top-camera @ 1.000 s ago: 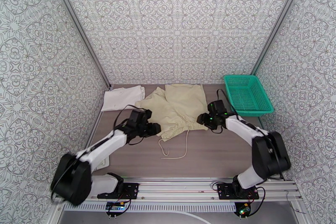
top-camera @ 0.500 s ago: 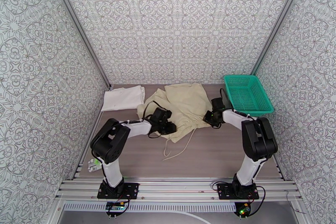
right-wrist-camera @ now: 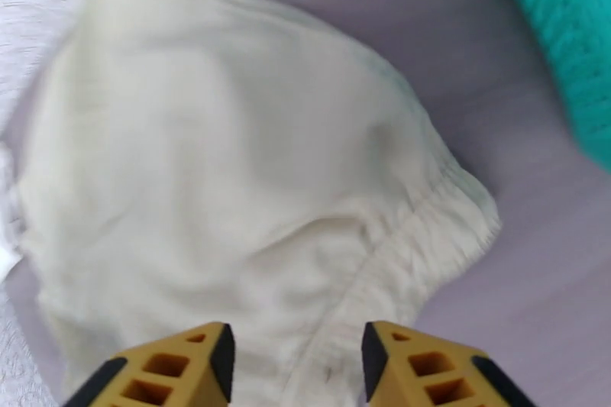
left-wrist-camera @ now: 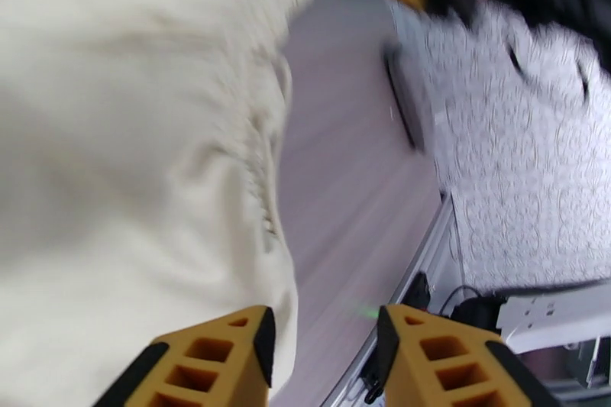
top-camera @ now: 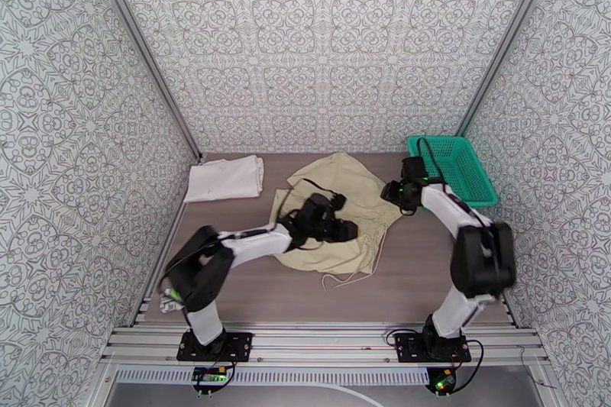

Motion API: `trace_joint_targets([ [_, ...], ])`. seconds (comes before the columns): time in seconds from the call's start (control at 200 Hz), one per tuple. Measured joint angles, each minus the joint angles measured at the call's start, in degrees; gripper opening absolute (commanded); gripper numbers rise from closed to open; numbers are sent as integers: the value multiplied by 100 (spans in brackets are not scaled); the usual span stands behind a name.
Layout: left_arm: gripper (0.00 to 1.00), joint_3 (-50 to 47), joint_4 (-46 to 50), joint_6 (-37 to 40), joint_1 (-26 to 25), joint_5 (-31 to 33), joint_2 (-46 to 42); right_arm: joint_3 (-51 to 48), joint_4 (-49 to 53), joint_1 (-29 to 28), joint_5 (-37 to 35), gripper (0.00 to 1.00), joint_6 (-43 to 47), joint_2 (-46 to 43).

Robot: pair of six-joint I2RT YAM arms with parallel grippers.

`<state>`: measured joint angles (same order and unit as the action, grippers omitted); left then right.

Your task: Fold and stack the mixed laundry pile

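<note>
The beige garment (top-camera: 336,195) lies bunched in the middle of the table, its drawstring (top-camera: 347,279) trailing toward the near edge. A folded white T-shirt (top-camera: 225,178) rests at the back left. My left gripper (top-camera: 347,231) hovers over the garment's near right part. In the left wrist view, this gripper (left-wrist-camera: 324,359) is open, with the cloth's edge (left-wrist-camera: 153,172) beside its left finger and bare table between the fingers. My right gripper (top-camera: 394,193) is at the garment's right edge by the basket. In the right wrist view, it (right-wrist-camera: 298,363) is open above the elastic waistband (right-wrist-camera: 412,240).
A teal mesh basket (top-camera: 450,169) stands at the back right, close behind my right wrist. Patterned walls close in the table on three sides. Bare brown tabletop (top-camera: 428,271) stretches along the front, with the aluminium rail at the near edge.
The garment has been drawn together toward the right. My left gripper swept right across it, the right one moved back toward the basket, and both closed partway, then reopened.
</note>
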<state>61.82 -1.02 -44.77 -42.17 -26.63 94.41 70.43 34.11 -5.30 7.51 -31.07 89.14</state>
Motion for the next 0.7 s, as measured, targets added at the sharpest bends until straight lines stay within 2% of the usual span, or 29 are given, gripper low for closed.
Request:
trace_joint_targets([
  [0.155, 49, -1034, 815, 306, 623, 511, -1945, -1364, 24, -131, 358, 56, -85, -1665],
  [0.22, 55, -1661, 1200, 343, 1008, 664, -2577, -1958, 92, -310, 514, 57, -160, -1998],
  [0.37, 58, -3008, 2227, 448, 2024, 850, -3416, -3185, 372, -868, 872, 57, -455, -2422],
  [0.485, 61, -3528, 2461, 474, 2581, 737, -3567, -3757, 367, -1233, 1049, 56, -756, -2621],
  [0.57, 68, -3687, 2264, 468, 2693, 542, -3397, -4030, 151, -1499, 1154, 58, -979, -2535],
  [0.63, 68, -3727, 2022, 459, 2697, 396, -3139, -4127, -85, -1631, 1263, 59, -1139, -2356],
  [0.7, 62, -3762, 1637, 431, 2697, 260, -2828, -4192, -437, -1698, 1364, 59, -1318, -2118],
])
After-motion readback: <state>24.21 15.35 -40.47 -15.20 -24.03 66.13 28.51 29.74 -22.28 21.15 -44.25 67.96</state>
